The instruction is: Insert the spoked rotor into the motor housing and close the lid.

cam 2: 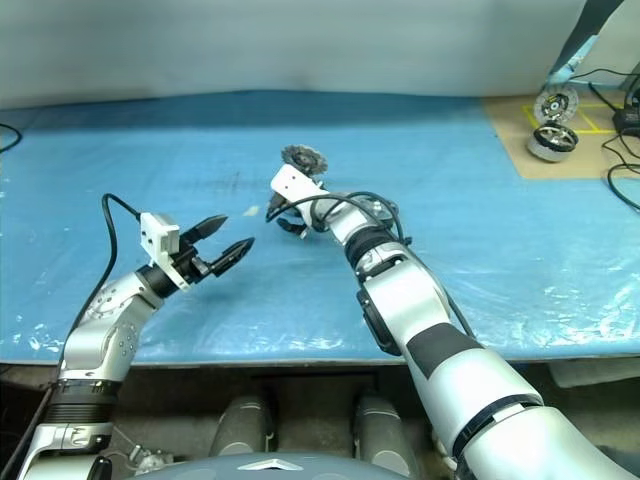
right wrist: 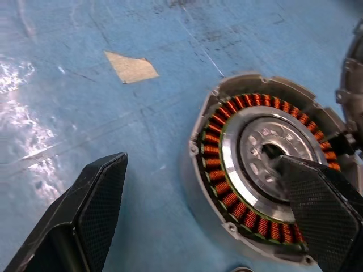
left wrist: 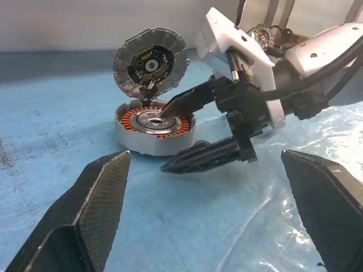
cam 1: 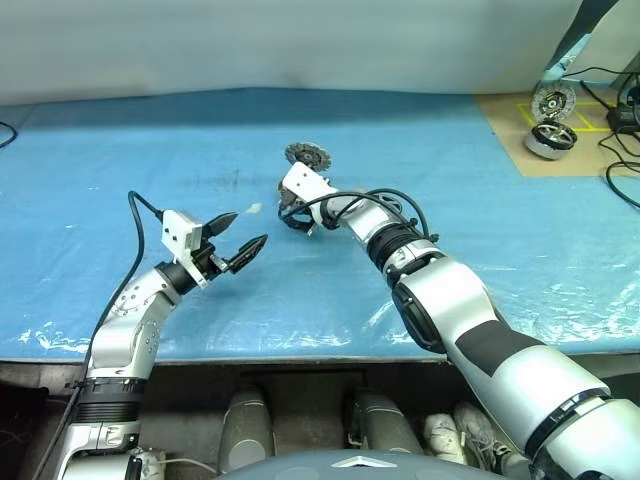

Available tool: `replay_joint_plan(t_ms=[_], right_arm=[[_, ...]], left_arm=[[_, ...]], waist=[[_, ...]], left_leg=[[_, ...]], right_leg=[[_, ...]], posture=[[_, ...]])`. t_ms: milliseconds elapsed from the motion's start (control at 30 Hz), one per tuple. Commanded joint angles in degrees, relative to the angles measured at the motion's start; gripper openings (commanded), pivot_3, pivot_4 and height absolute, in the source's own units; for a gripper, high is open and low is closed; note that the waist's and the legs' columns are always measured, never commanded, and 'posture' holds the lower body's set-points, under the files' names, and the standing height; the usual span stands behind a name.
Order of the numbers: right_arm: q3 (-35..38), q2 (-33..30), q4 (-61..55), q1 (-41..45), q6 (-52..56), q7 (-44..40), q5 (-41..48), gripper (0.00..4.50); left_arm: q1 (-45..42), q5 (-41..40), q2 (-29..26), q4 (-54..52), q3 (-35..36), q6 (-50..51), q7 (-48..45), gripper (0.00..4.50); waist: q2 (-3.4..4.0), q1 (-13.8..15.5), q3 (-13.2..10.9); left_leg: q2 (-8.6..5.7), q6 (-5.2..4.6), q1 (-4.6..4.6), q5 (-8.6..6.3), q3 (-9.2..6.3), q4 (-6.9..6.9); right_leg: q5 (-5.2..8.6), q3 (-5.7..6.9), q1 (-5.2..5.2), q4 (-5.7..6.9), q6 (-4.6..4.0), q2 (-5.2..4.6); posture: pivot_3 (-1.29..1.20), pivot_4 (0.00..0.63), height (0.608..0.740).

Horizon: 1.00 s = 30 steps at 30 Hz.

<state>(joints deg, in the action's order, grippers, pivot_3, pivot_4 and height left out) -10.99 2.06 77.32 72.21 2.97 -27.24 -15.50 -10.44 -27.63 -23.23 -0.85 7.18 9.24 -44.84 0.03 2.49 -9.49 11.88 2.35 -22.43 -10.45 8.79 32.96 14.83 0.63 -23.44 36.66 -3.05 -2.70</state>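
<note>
A: Nearest the head camera: left gripper [cam 1: 236, 235], hovering over the blue table cover [cam 1: 120, 180], fingers spread wide, nothing between them, touching nothing.

B: Right one?

A: Right gripper [left wrist: 170, 136] is at the motor housing [left wrist: 154, 130], about 1 o'clock from the left gripper in the head view. Also spread wide, holding nothing. In the left wrist view one finger tip [left wrist: 170, 107] sits over the housing's centre; the other lies outside the wall, low beside the cup. Can't tell if either touches metal.

B: Rotor?

A: Spoked rotor [right wrist: 266, 156] isn't in the housing yet; it lies on the table by the right forearm. Copper windings [right wrist: 218, 170] ring the housing's own hub. The right wrist view shows that plainly; in the head view the wrist hides it.

B: Lid?

A: The lid [left wrist: 150, 65] stands upright at the housing's far edge, inner face toward the left wrist camera, not closed. In the head view just its toothed rim shows, at 12 o'clock from the right wrist.

B: Anything else?

A: Head view has two more motor parts [cam 1: 551, 120] on a brown board at the table's 2 o'clock corner, close together. Right wrist view shows a tan scrap [right wrist: 131, 67] on the cover near the housing.
</note>
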Motion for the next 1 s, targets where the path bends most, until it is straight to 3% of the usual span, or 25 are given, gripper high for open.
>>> replay_joint_plan(t_ms=[33,267,367,567,800,1000], right_arm=[[-0.77,0.14,-0.84,1.49,-1.45,1.39,-1.33,4.50],[-2.50,0.24,-0.16,0.59,0.86,2.33,-3.87,4.50],[-2.75,0.59,0.01,-0.14,2.58,1.11,-4.17,3.95],[-3.03,1.20,-0.50,-0.58,3.32,-2.45,-4.26,1.91],[-4.77,-0.06,-2.33,-0.41,2.46,-9.40,-5.18,1.91],[-6.71,-3.82,-9.17,-0.88,-1.30,-21.99,-4.46,1.91]], left_arm=[[-0.16,0.22,0.05,-0.31,0.50,-1.36,-0.41,4.46],[-0.22,0.69,0.71,1.65,0.18,-2.98,-1.23,4.46],[-0.15,0.88,0.90,2.38,0.27,-3.74,-1.59,4.50],[0.08,1.13,1.01,2.47,0.33,-3.93,-1.65,4.50],[-0.55,1.05,1.07,2.09,0.33,-3.40,-1.33,4.50],[-1.00,0.85,1.28,2.64,0.27,-3.48,-1.64,4.50]], waist=[[0.00,0.03,0.00],[0.01,0.03,-0.01],[0.01,0.03,-0.01],[0.01,0.01,0.00],[0.01,-0.10,-0.01],[0.01,-0.10,-0.01]], left_leg=[[0.00,0.00,0.00,0.00,0.00,0.00],[0.00,0.00,0.00,0.00,0.00,0.00],[0.00,0.00,0.02,0.00,0.00,-0.01],[0.01,0.01,0.14,0.00,0.00,-0.03],[0.00,0.01,0.42,-0.01,0.07,-0.18],[0.00,0.00,0.32,0.00,0.09,-0.25]], right_leg=[[0.00,0.00,0.00,0.00,0.00,-0.02],[0.00,0.00,0.00,0.00,0.00,-0.03],[0.00,0.00,0.01,0.00,0.00,-0.03],[0.00,-0.03,0.12,0.00,0.01,-0.05],[0.01,-0.13,0.24,-0.01,0.01,-0.04],[0.01,-0.13,0.17,-0.11,0.01,-0.03]], posture=[[0.00,0.150,0.740],[0.00,0.150,0.740],[0.00,0.150,0.740],[0.00,0.150,0.740],[0.00,0.150,0.740],[0.00,0.150,0.740]])
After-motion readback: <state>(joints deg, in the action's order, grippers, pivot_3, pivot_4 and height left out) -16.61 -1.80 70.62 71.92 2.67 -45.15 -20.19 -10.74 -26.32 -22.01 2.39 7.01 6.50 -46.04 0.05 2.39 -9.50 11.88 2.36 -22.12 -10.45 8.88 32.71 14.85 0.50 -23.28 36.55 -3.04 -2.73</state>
